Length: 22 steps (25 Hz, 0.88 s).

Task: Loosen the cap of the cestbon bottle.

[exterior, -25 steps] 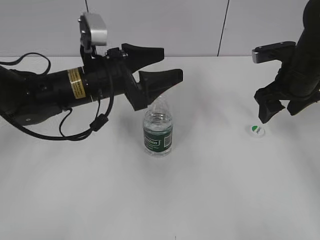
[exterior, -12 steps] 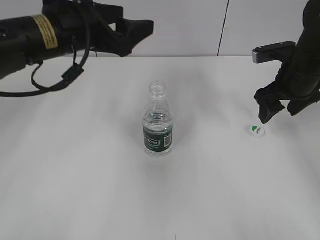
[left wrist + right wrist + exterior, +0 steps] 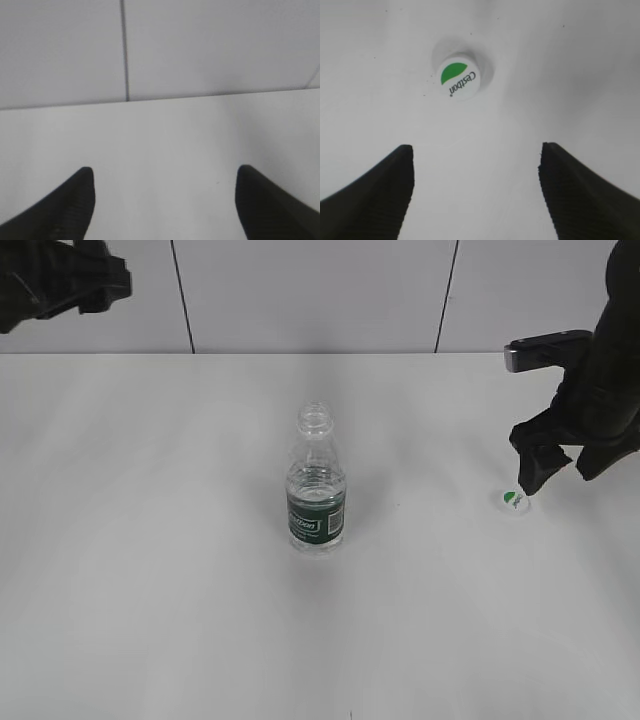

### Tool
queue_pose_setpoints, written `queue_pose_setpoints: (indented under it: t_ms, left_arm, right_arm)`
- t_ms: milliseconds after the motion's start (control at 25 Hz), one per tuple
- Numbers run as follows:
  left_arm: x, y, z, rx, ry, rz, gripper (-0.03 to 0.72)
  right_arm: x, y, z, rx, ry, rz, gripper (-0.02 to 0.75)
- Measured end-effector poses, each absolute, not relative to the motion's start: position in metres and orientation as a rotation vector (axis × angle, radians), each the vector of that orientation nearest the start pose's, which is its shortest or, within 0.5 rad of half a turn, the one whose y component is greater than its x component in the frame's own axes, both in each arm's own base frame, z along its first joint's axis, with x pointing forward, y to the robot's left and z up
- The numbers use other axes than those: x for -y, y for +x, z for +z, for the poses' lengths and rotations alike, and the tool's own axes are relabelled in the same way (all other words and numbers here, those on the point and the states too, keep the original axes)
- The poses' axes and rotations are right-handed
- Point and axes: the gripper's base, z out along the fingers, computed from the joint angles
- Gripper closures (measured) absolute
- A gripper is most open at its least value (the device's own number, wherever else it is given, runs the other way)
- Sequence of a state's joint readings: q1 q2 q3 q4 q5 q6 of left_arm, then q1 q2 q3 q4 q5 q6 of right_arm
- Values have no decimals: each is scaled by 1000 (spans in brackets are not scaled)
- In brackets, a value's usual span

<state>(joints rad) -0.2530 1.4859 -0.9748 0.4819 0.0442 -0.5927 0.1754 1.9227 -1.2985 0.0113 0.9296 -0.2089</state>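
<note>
The cestbon bottle (image 3: pixel 317 490) stands upright in the middle of the white table, clear with a dark green label, its threaded neck bare. The cap (image 3: pixel 515 501) lies apart on the table to the right, white with a green mark, top side up (image 3: pixel 458 77). My right gripper (image 3: pixel 556 476) hangs just above and beside the cap, open, nothing between its fingers (image 3: pixel 476 146). My left gripper (image 3: pixel 165 169) is open and empty, facing the far table edge and wall. Only part of the left arm (image 3: pixel 62 280) shows, in the top left corner of the exterior view.
The white table (image 3: pixel 150 590) stretches around the bottle. Behind it stands a pale panelled wall (image 3: pixel 320 290) with dark vertical seams. The table's far edge (image 3: pixel 165 99) runs across the left wrist view.
The left arm has drawn back from around the bottle's neck, rising up and to the left until only its end shows. The right gripper has barely shifted above the cap.
</note>
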Motion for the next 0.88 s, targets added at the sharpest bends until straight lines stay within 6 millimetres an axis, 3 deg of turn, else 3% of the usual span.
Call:
queue_pose_setpoints:
  t_ms: [400,760,880]
  left_arm:
    - [26,327,314,-2295,-136,103,223]
    - [-20,314,306,-2511,-296,68,240]
    - [-27,310,303,-2562,-318,42,241]
  right_arm:
    - [-65,363,175,-2993,-572,13,147]
    - [-66,363,175,-2993,-566,22,147]
    - [-66,363,175,-2995,-559,33,147]
